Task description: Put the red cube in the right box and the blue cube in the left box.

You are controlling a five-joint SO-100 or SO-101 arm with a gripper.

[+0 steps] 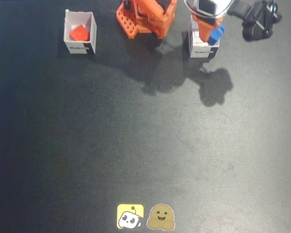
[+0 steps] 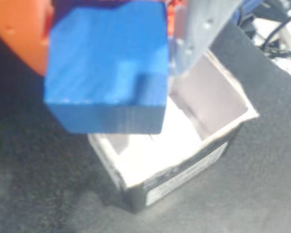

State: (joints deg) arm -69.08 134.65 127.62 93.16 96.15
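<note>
We see the blue cube (image 1: 216, 34) clamped in the jaws (image 1: 214, 33), held just above the right-hand white box (image 1: 202, 46) at the far edge of the dark surface (image 1: 145, 145) in the fixed view. In the wrist view the blue cube (image 2: 106, 68) fills the upper left, an orange finger (image 2: 17, 34) on its left and a grey finger (image 2: 199, 34) on its right, both pressed on it. Below it the open box (image 2: 194, 165) shows a white inside, nothing visible in the part we can see; a label runs along its near wall.

The red cube (image 1: 80, 33) lies inside the left-hand white box (image 1: 80, 47), far left in the fixed view, tilted against the floor of it. The orange arm base (image 1: 145, 17) stands between the two boxes. The arm's black wrist camera is far right. Two stickers, yellow (image 1: 130, 216) and brown (image 1: 161, 217), lie at the near edge, side by side.
</note>
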